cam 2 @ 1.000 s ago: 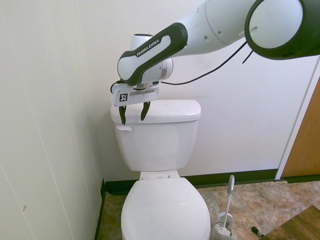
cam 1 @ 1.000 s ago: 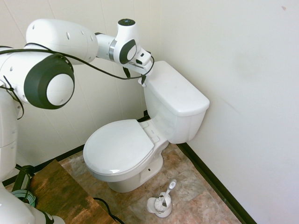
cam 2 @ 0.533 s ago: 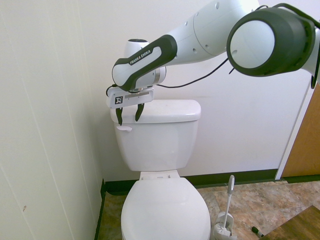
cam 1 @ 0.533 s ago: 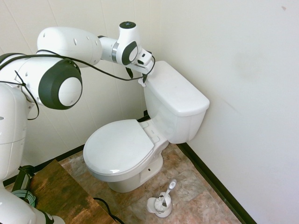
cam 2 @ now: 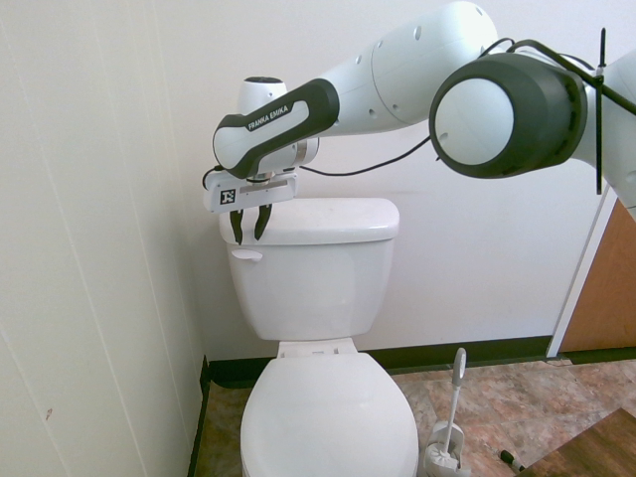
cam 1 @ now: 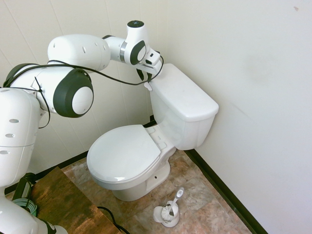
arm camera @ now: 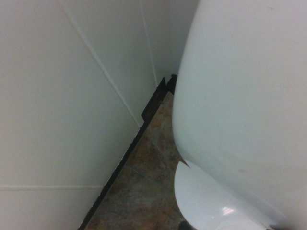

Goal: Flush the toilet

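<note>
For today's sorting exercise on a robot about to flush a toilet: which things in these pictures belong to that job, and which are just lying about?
Belongs to the job:
- toilet
- flush lever on the tank's front corner
- gripper, hanging just above the lever

Just lying about:
- toilet brush in its holder on the floor beside the bowl
- wooden board on the floor

White toilet [cam 1: 146, 146] stands in the corner, seat lid [cam 2: 328, 417] shut, tank lid on, small flush lever [cam 2: 245, 255] level at the tank's front corner.
</note>
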Controlling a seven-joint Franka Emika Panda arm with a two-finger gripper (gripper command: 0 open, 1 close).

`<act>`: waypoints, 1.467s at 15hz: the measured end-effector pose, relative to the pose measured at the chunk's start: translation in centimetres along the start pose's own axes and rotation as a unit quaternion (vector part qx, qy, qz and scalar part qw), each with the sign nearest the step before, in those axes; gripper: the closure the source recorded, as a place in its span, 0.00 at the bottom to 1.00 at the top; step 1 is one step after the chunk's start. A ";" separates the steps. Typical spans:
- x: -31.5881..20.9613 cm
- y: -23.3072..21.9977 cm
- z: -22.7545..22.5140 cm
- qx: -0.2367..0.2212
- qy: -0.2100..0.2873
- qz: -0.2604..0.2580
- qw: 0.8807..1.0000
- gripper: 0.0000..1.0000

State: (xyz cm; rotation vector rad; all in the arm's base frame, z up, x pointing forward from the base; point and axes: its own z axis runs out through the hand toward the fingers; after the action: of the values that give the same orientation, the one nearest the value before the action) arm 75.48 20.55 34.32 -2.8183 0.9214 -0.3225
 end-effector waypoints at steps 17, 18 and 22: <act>0.0 -0.6 6.3 -0.007 -0.021 0.008 1.000 1.00; 0.0 -0.6 6.3 -0.007 -0.021 0.008 1.000 1.00; -0.1 -1.0 5.7 -0.009 -0.012 0.011 1.000 1.00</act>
State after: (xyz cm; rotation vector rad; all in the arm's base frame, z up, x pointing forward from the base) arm 77.39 21.94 29.01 -2.8206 0.9533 -0.2784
